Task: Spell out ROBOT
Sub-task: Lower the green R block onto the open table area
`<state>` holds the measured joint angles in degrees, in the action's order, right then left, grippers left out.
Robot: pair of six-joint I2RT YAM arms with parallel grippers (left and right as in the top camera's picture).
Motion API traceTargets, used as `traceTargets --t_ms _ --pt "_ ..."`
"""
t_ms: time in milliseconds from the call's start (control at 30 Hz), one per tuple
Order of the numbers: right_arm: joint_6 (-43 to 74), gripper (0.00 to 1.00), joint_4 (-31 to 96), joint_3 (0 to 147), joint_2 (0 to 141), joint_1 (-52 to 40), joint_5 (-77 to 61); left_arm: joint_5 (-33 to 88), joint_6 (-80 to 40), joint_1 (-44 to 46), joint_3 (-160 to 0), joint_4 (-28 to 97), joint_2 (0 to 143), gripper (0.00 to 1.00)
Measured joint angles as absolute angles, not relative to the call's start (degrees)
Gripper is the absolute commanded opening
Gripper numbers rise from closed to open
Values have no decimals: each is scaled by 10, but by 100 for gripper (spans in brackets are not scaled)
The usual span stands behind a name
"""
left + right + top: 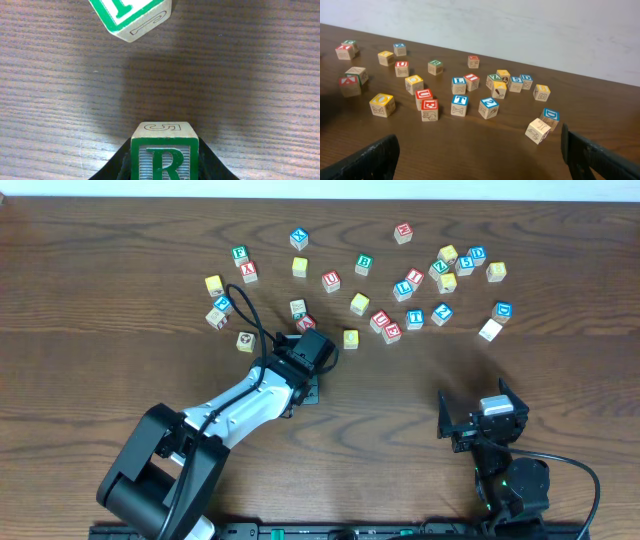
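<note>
Left gripper (165,169) is clamped on a small wooden cube with a green letter R (164,150), its black fingers pressing the cube's two sides (a numeral 5 shows on a side face). Just beyond that R cube, apart from it, lies another wooden cube with a green-bordered face (131,17), turned askew and cut off by the frame edge. Right gripper (478,418) hangs well to the right of the R cube, jaws spread wide over the dark wooden table (100,330). A blue-lettered T wooden cube (459,105) sits among scattered blocks, right of the R cube and farther back.
</note>
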<state>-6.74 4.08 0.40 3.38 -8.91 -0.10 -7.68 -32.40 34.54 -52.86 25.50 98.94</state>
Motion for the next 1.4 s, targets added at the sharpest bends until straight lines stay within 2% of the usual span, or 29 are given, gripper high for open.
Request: traceTargets --t_ms 1000,1133,1167,1233,1400 --pt "-67 99 41 4 34 -89 -1 -77 -327 346 -520 237 988 8" --pt "-67 99 41 4 34 -89 -1 -77 -328 345 -520 236 988 17" --pt "-67 99 41 4 34 -89 -1 -77 -328 346 -520 236 988 25" --pt "-67 99 41 4 34 -89 -1 -77 -328 346 -520 236 988 36" --pt "-67 99 41 4 34 -89 -1 -77 -330 345 -510 236 988 50"
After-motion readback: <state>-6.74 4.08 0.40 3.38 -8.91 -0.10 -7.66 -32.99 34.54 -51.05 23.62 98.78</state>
